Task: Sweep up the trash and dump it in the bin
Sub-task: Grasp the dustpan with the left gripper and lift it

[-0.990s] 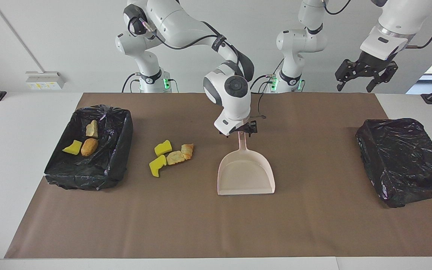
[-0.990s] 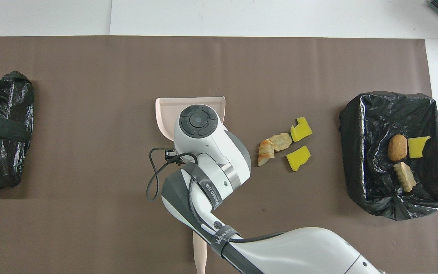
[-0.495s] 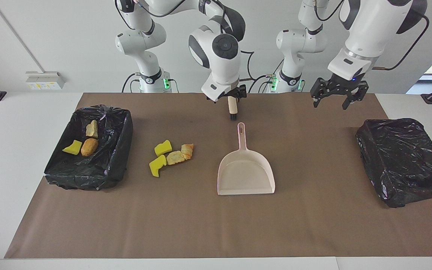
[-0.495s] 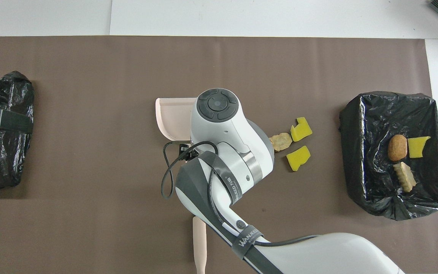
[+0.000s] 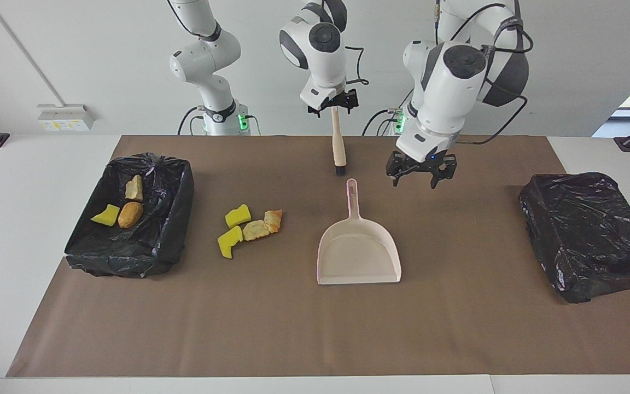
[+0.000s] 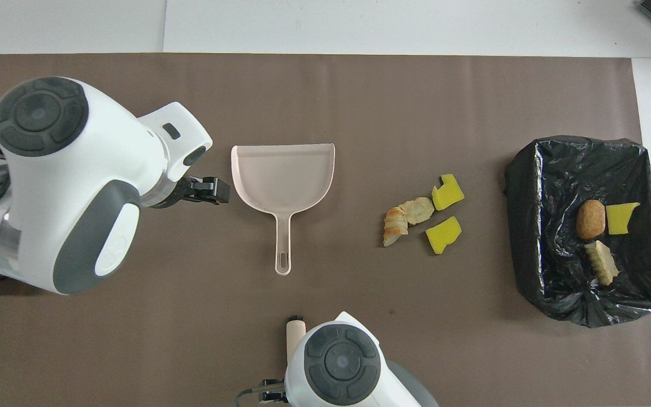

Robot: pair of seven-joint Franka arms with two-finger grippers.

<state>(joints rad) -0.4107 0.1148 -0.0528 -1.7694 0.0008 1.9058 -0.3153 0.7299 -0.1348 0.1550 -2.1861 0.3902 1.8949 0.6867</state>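
Loose trash lies on the brown paper between dustpan and bin: two yellow sponge chunks and two tan lumps. Three more scraps sit in the black-lined bin at the right arm's end. The beige dustpan is empty, its handle pointing at the robots. A brush stands upright, nearer to the robots. My right gripper hangs open at its handle top. My left gripper hovers open beside the dustpan.
A second box wrapped in black bag stands at the left arm's end of the table. The brown paper covers most of the white table.
The right gripper left the dustpan handle, drew back and rose to the brush's top. The left arm swung in and down beside the dustpan. Dustpan, brush and trash stayed put.
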